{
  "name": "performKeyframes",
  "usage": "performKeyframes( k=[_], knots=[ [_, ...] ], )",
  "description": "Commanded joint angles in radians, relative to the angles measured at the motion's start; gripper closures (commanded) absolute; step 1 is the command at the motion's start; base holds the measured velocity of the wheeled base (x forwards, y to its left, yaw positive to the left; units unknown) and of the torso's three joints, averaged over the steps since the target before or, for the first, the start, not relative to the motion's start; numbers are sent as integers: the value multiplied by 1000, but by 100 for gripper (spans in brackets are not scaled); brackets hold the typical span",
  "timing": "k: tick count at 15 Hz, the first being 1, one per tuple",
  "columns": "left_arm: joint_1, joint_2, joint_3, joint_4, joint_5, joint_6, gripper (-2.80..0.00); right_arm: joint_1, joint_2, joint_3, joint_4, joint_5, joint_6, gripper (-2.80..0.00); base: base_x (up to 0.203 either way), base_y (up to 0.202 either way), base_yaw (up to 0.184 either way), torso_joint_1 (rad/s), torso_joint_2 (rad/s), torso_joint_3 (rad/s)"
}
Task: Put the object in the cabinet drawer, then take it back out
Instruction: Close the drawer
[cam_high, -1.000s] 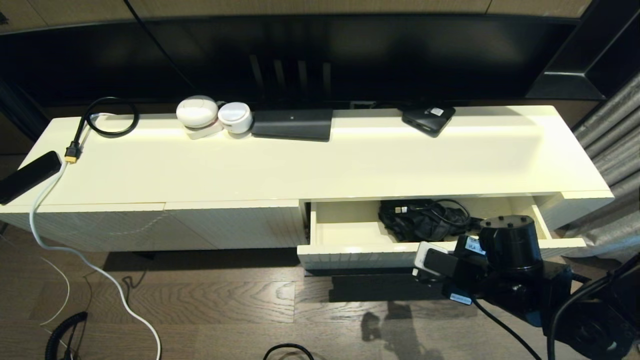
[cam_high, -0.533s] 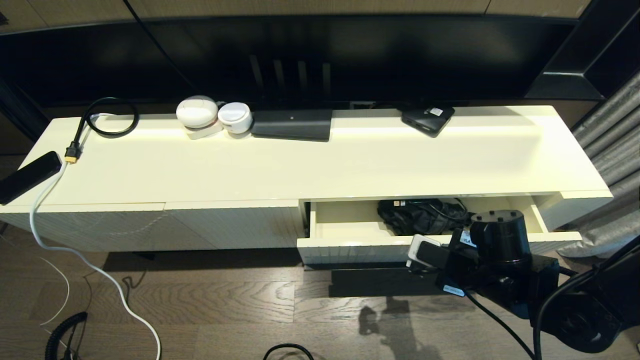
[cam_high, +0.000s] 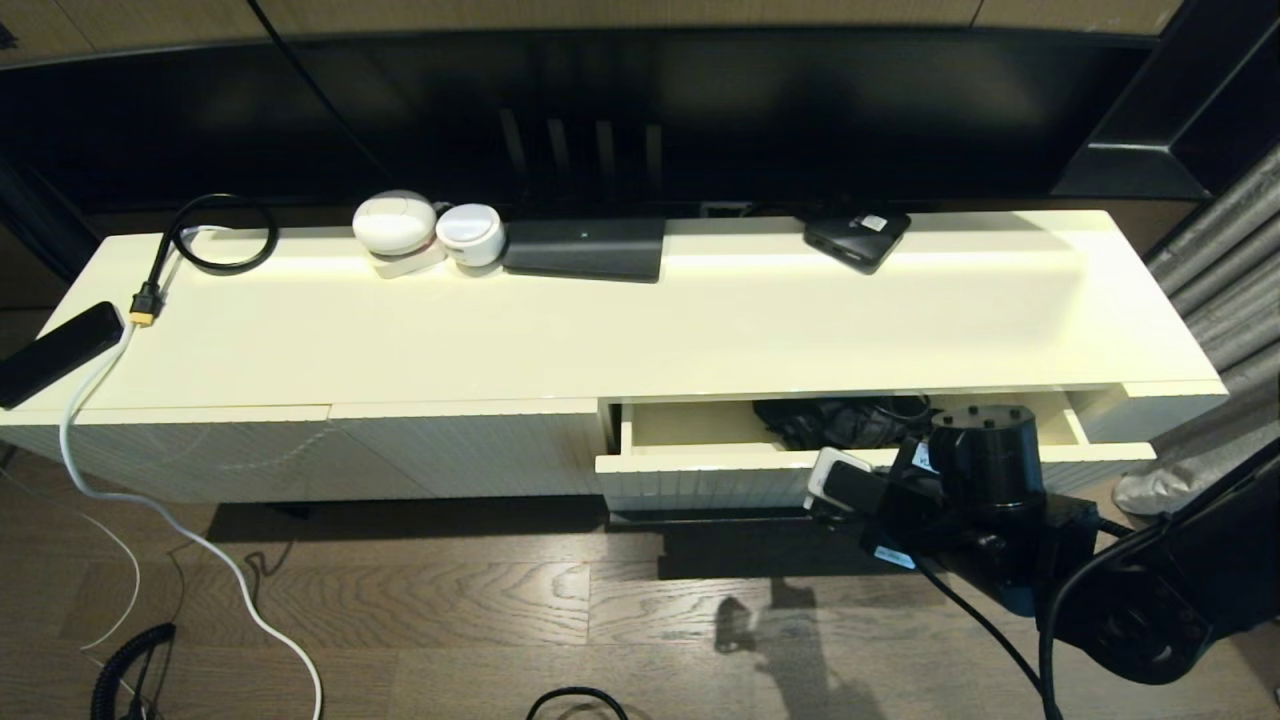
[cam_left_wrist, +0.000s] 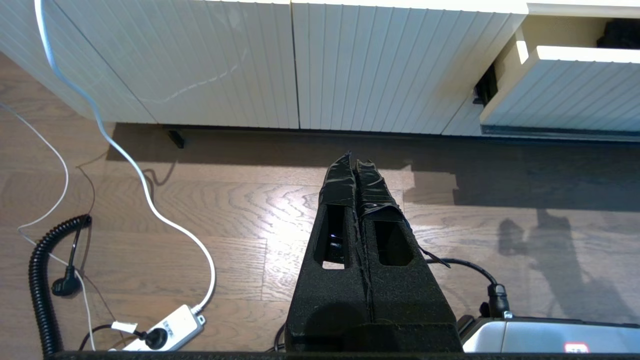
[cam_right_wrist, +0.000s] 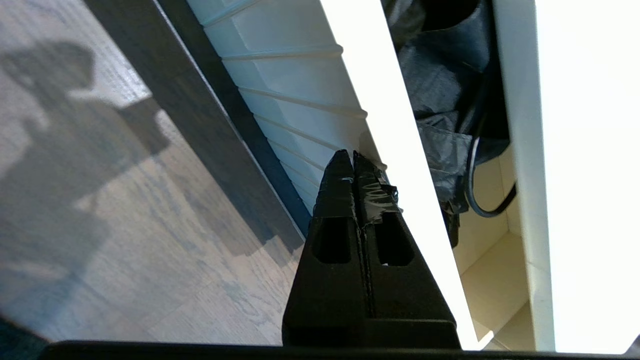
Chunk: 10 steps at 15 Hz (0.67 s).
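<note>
The cabinet drawer (cam_high: 700, 478) at the cabinet's right is partly open, its ribbed front (cam_right_wrist: 300, 90) out from the cabinet face. Inside lies the object, a black bundle of pouch and cable (cam_high: 840, 420), also in the right wrist view (cam_right_wrist: 440, 75). My right gripper (cam_right_wrist: 350, 155) is shut, empty, its tips against the ribbed front just below the top edge. In the head view the right arm's wrist (cam_high: 985, 470) hides the fingers. My left gripper (cam_left_wrist: 356, 159) is shut and empty, high over the floor, well left of the drawer (cam_left_wrist: 565, 95).
On the cabinet top stand two white round devices (cam_high: 395, 225), a black box (cam_high: 585, 248), a small black device (cam_high: 857, 237), a remote (cam_high: 55, 352) and a looped black cable (cam_high: 220, 235). A white cable runs to a power strip (cam_left_wrist: 165, 330) beside a coiled cord (cam_left_wrist: 40, 280).
The drawer has slid inward toward the cabinet, showing less of the black bundle. My right arm has moved forward with it, staying against the front.
</note>
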Motion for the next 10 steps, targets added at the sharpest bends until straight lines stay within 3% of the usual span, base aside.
performKeyframes(
  k=[1, 6, 10],
  knots=[
    [1, 0, 2, 0, 1, -1, 0, 1, 4, -18, -6, -8, -5, 0, 0, 0, 0, 0, 0, 0],
    [1, 0, 1, 0, 1, -1, 0, 6, 1, -37, -23, -39, -5, 0, 0, 0, 0, 0, 0, 0],
    [0, 0, 0, 0, 1, -1, 0, 19, -91, 31, 31, -50, -5, 0, 0, 0, 0, 0, 0, 0]
  ],
)
